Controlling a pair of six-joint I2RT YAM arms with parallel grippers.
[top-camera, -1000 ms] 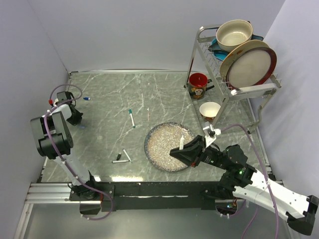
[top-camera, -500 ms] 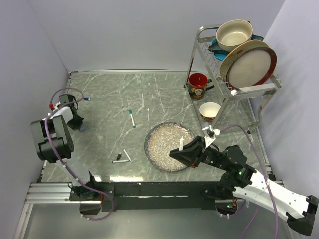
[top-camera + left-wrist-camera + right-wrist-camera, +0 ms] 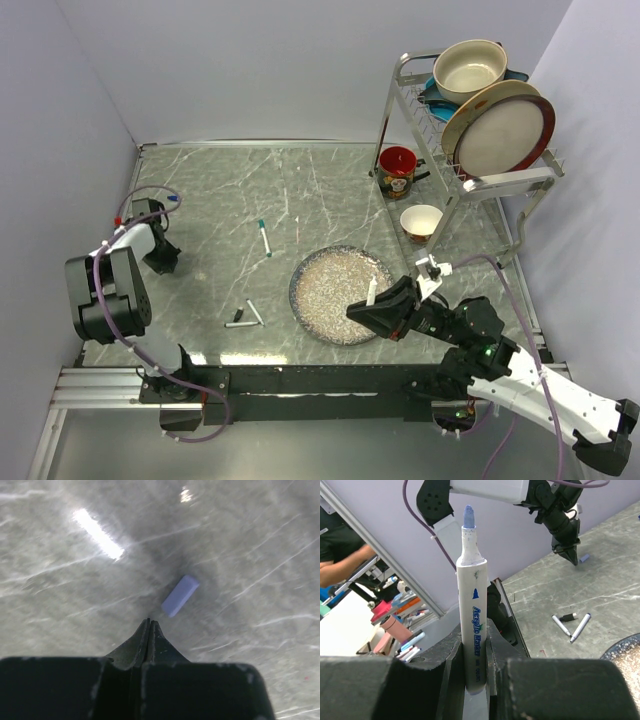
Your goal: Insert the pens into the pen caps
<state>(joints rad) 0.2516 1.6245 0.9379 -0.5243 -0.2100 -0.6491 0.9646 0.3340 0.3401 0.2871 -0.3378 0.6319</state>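
Black joints (image 3: 105, 292), white links (image 3: 545, 400), looping purple cables (image 3: 150, 188).

The marble tabletop (image 3: 220, 190) lies open across its far and middle stretch, where only a green-tipped pen (image 3: 264, 237) interrupts it. At the left, the left gripper (image 3: 149, 630) hangs close to the side wall (image 3: 90, 130), fingers pressed together just short of the blue cap (image 3: 180, 596), with bare stone all round the cap. Near the front edge, two pens (image 3: 254, 312) and a black cap (image 3: 238, 314) lie bunched together. The speckled plate (image 3: 320, 275) fills the ground under the right gripper (image 3: 474, 660), whose clamped marker (image 3: 472, 605) stands upright. The dish rack (image 3: 400, 110), red mug (image 3: 398, 172) and small bowl (image 3: 421, 222) crowd the far right.
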